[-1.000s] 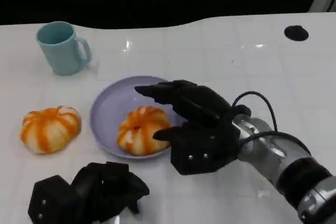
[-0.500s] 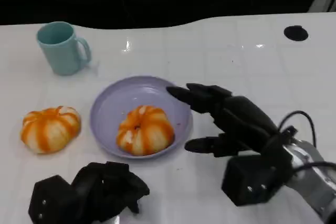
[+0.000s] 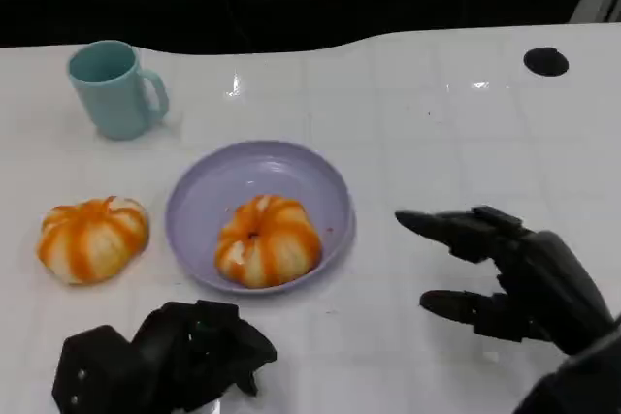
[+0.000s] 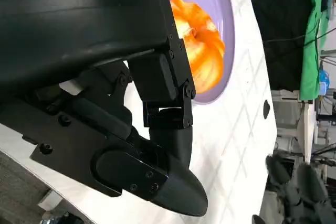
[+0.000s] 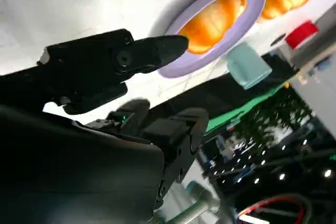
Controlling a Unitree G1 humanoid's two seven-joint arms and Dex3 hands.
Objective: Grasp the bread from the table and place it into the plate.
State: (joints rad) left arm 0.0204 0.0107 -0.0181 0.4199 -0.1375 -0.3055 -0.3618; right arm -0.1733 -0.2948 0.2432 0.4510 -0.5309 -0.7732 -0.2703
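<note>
Nearest, at the front edge of the white worktop [image 3: 427, 94], left hand [image 3: 160, 361] sits low w/ fingers curled in on themselves, nothing in it; from the left wrist view its fingers [image 4: 173, 129] fold down toward the surface, plate just beyond them. Right hand [image 3: 509, 283] is at front right, well clear of the plate, holding nothing: fingers spread & pointing toward the plate side, thumb apart from the rest w/ a clear gap. Right wrist view has the same fingers [image 5: 126, 56] reaching toward the plate rim w/o touching it. Further in, about centre, the lavender plate [image 3: 209, 186] carries one orange-and-white striped bread [image 3: 267, 239], lying in the near half of the dish, by the front rim; not touched by either hand. Second bread [image 3: 92, 238], same look, lies on the bare worktop just left of the plate, apart from it. Beyond that, far left, a teal mug [image 3: 112, 87] stands upright, handle toward the right. Far right near the back edge, a small black round spot [image 3: 546, 61] on the worktop; can't tell what it is. Dark background behind the worktop.
</note>
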